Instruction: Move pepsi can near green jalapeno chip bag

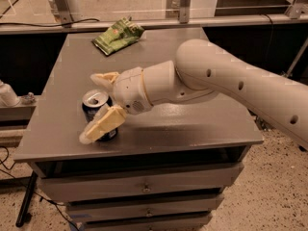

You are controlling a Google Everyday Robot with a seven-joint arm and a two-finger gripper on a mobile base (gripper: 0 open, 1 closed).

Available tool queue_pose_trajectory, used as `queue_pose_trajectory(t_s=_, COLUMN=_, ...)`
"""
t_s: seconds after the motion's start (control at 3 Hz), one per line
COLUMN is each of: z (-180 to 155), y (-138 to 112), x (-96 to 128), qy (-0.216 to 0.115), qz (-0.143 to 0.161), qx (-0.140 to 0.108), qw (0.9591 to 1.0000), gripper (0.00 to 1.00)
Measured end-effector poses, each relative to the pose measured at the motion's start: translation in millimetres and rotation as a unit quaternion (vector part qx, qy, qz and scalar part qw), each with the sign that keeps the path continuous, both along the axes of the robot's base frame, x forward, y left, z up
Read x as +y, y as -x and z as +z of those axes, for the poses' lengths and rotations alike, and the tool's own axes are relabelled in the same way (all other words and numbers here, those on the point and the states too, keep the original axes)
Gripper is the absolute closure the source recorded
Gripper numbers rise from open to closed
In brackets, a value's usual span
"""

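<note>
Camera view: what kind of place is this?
Likely a lab or workshop: grey drawer cabinet as a bench, metal rail and posts behind it, bare speckled floor. The claw is at the pepsi can near the cabinet's front edge.
</note>
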State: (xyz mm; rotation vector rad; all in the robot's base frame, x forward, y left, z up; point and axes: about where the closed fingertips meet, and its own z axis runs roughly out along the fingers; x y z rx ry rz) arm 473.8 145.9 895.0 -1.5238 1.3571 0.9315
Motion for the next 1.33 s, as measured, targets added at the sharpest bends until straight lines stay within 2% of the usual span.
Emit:
queue_pose_trajectory(t_s=0.33, z=-13.1, y=7.2, x=1.7, qy=-0.008, qz=0.0, qx=0.019, qw=0.9998, gripper=0.22)
queue_pose_trajectory(t_s=0.67, z=-18.9, y=15.5, x=-5.7, qy=-0.005, qz=-0.005, qx=0.035, qw=0.9993, gripper=0.45)
queue_pose_trajectory(t_s=1.0, z=-11.3, y=14.0, x=-22.4, qy=0.004, qz=-0.017, qx=0.048, qw=0.9987, gripper=0.68)
queue_pose_trajectory(t_s=1.33, z=18.7, y=-10.4, x=-44.1, qy=0.015, qz=-0.036, qx=0.055, qw=0.9977, gripper=0.91)
